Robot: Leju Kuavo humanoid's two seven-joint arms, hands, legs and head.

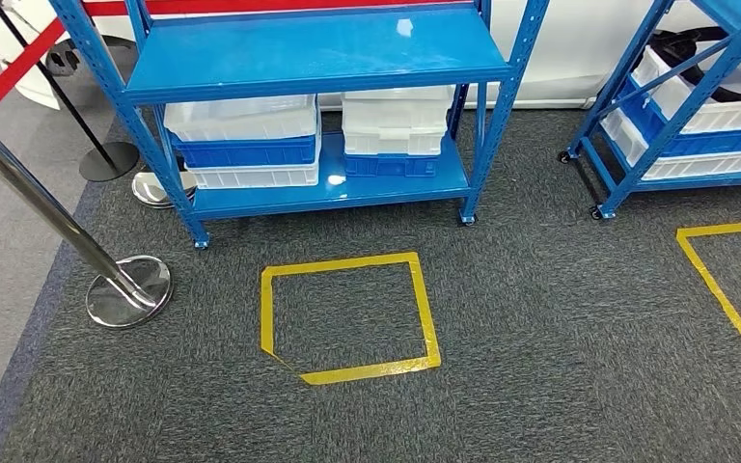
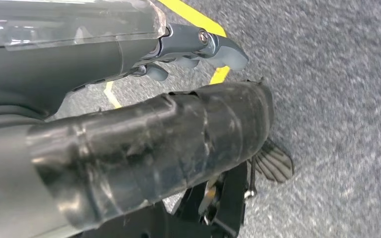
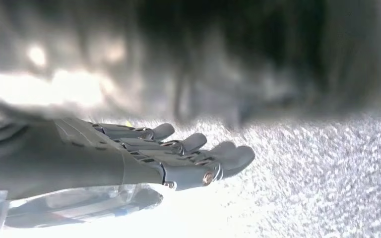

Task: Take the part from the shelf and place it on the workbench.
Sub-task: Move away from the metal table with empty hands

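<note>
Grey carpet [image 1: 540, 367] runs under everything: from the left a chrome stanchion [image 1: 121, 289], then a yellow tape square [image 1: 423, 299] before the blue shelf [image 1: 309, 53], whose bottom level holds stacked white and blue bins [image 1: 243, 143], and a second blue rack [image 1: 675, 106] at far right. The part, if it sits in those bins, cannot be made out. The left hand [image 2: 188, 49] hangs over the carpet with fingers apart and empty, and the right hand [image 3: 178, 153], though blurred, seems likewise open, holding nothing.
</note>
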